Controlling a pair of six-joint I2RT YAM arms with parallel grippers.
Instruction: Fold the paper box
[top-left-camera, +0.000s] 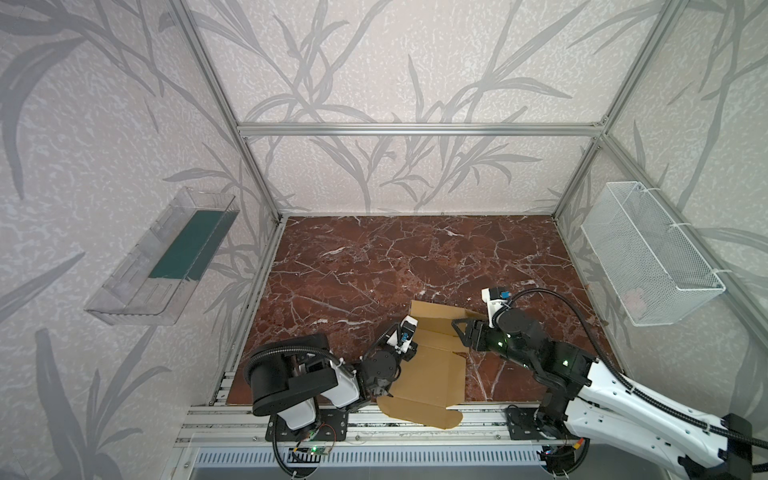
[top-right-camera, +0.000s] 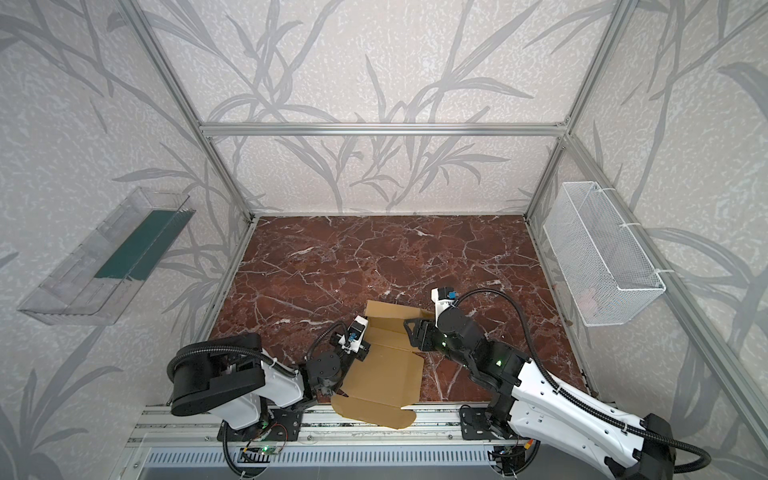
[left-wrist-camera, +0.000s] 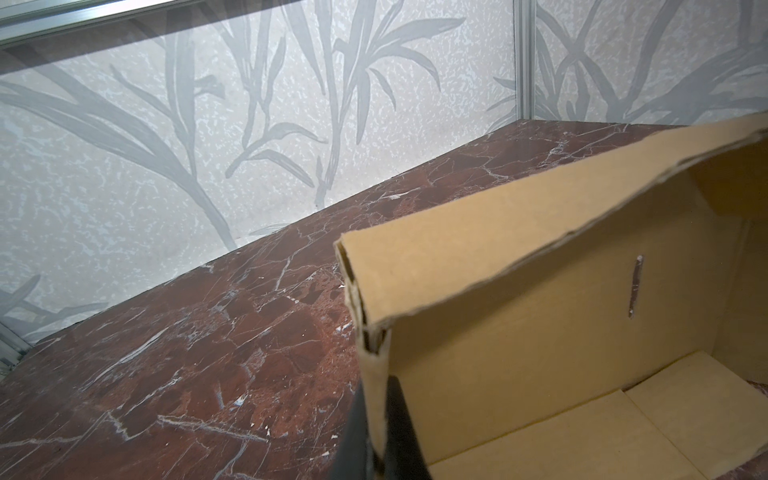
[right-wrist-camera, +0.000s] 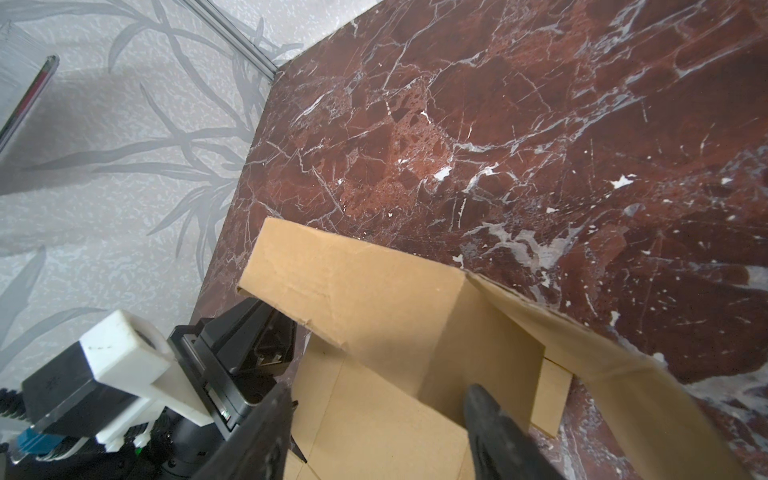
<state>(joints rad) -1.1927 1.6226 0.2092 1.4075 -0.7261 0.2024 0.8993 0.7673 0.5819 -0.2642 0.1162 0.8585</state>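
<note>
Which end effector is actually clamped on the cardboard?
The left end effector: it pinches an upright side wall of the paper box. The right end effector has its jaws apart over the box, pinching nothing.

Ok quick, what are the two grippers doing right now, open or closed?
Left gripper: closed on a wall of the paper box.
Right gripper: open, holding nothing.
</note>
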